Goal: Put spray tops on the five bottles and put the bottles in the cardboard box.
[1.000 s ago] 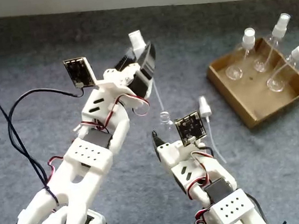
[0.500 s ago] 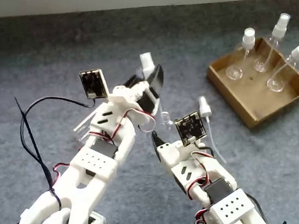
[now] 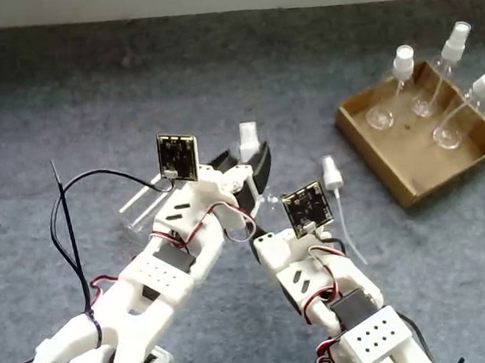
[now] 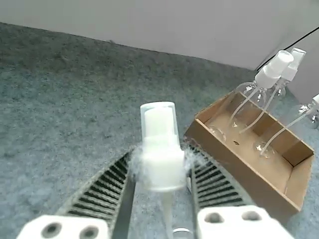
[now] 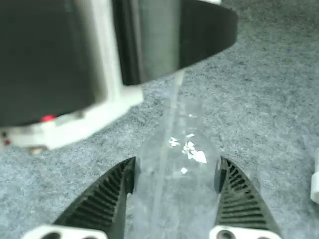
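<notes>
While the two arms met over the grey carpet [image 3: 61, 105], a loose spray top [image 3: 332, 172] lay just beside the right arm, its thin tube trailing toward the arm's base. A pale, clear object [image 3: 141, 202] lay on the far side of the left arm, too faint to name. From above, the right arm's camera board [image 3: 307, 205] covered one of its own fingers, and the left arm's wrist hid the meeting point.

The left gripper [image 4: 161, 155] was closed narrowly on a white spray top [image 4: 158, 124], held upright by its collar with the nozzle above the ribbed pads. Its dip tube hung straight down toward the mouth of the clear bottle [image 5: 172, 144] below; whether the tube was already inside could not be told. The right gripper [image 5: 175, 172] clasped that bottle's body between both pads, opened only to the bottle's width. The bottle stood upright, between the arms and well apart from the box.

The cardboard box [image 3: 408, 151] sat off to the right arm's side with three bottles [image 3: 401, 65] in it — each already wearing a spray top and leaning toward the far wall.
</notes>
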You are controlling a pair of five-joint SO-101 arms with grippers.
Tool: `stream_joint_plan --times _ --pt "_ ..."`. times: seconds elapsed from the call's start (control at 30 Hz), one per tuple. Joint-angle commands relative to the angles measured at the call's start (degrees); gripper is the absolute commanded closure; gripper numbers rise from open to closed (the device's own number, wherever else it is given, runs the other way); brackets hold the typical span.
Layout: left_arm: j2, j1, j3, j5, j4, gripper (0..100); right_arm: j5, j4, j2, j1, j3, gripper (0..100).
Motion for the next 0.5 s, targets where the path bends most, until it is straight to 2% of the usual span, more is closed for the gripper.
stream_joint_plan --times 0.0,0.27,0.47 --pt "-0.66 1.19 -0.31 -0.88 -1.05 99 -0.09 -1.45 -0.84 -0.04 -0.31 84.5" --pt "-0.75 1.19 1.71 -0.97 -1.32 99 -0.09 -1.45 -0.84 -0.04 -0.4 84.5" --pt "-0.75 1.19 4.44 -0.97 -9.58 99 -0.09 -1.45 -0.84 0.04 -0.66 84.5"
